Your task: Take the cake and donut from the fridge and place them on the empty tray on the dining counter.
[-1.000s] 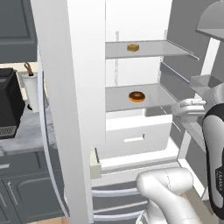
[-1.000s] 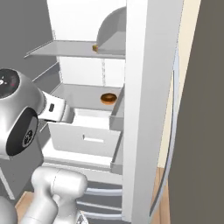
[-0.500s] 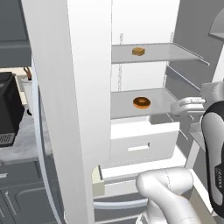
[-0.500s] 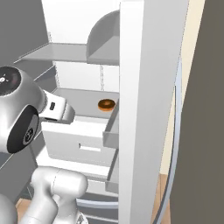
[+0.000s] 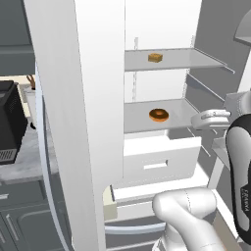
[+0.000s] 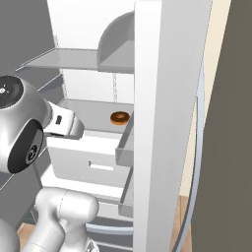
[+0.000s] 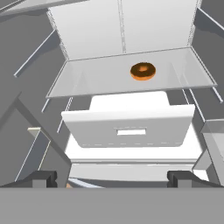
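Note:
The fridge [image 5: 83, 98] stands open with its white inside in view. The donut [image 5: 158, 115], dark-glazed with an orange rim, lies on the middle glass shelf; it is also in the right base view [image 6: 119, 117] and the hand view [image 7: 142, 71]. The cake [image 5: 155, 58], a small tan square, sits on the shelf above. My gripper [image 7: 113, 179] is open and holds nothing. It hangs in front of the fridge, well short of the donut and higher than its shelf, looking in over the drawer. The tray and the dining counter are out of view.
A white drawer [image 7: 129, 127] juts out below the donut's shelf. The left fridge door [image 5: 73, 147] and the right door [image 6: 167, 123] flank the opening. A black appliance [image 5: 9, 125] stands on the wall counter at the left.
Both base views have shifted a little, so the base has moved; the fridge doors look larger and nearer. Donut and cake stay on their shelves. The gripper stays open.

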Controlling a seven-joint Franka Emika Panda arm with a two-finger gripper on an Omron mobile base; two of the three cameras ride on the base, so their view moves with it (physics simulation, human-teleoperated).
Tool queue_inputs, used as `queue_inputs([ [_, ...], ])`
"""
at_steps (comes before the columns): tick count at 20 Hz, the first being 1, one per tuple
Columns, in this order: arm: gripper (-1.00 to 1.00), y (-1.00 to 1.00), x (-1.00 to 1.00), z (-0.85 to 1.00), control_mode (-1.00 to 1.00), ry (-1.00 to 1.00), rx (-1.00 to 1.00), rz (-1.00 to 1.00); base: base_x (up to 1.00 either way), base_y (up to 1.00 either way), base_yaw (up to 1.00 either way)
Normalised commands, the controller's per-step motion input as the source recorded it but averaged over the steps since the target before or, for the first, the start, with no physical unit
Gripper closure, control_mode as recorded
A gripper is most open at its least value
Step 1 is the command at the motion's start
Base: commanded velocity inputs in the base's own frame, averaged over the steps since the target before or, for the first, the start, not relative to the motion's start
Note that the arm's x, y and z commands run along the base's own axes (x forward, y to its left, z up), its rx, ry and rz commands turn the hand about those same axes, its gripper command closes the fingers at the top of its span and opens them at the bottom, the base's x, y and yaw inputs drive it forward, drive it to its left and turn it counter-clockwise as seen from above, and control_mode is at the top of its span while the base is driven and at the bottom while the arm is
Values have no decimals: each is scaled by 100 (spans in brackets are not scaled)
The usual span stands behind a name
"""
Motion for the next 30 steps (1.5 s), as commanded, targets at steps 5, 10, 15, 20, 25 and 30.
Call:
queue_inputs([
  [5,-100,0,41,-5,-100,0,1,0,5,0,0],
  [10,-100,0,83,-6,-100,0,3,0,0,0,0],
  [15,-100,7,73,-9,-100,0,0,2,0,0,0],
  [20,-100,9,30,-30,-100,3,-12,2,0,0,0],
  [25,-100,0,22,-59,-100,0,-20,0,0,0,0],
  [30,-100,0,47,-33,-100,-2,-4,0,0,0,0],
])
